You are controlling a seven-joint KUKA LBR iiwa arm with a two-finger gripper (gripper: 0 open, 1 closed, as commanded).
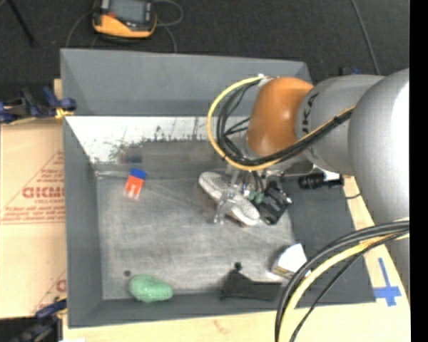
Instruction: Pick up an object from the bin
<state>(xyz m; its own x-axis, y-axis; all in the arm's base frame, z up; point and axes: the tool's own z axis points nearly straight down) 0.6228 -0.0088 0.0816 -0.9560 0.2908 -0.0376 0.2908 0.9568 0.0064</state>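
Reaching in from the right, the silver arm covers the bin's upper right part; its wrist bears an orange cover, and black and yellow cables loop round that cover's left side; the grey metal bin lies under it, with its floor mostly bare and its few things well apart from one another.

Below the orange cover, the gripper hangs low at the middle right of the floor, right over a pale, shoe-like thing that lies slanting from upper left to lower right; the gripper overlaps the lower right end of that thing, and whether it is clenched or released, or grasping the pale thing, I cannot tell; the metal parts and the pale shape run together there.

A flat black piece lies against the near wall, right of centre; a green lump rests in the near left corner, close to the same wall; a small white piece sits near the right wall, just above the black piece; an orange block with a blue end stands alone at the far left of the floor, well apart from the gripper.
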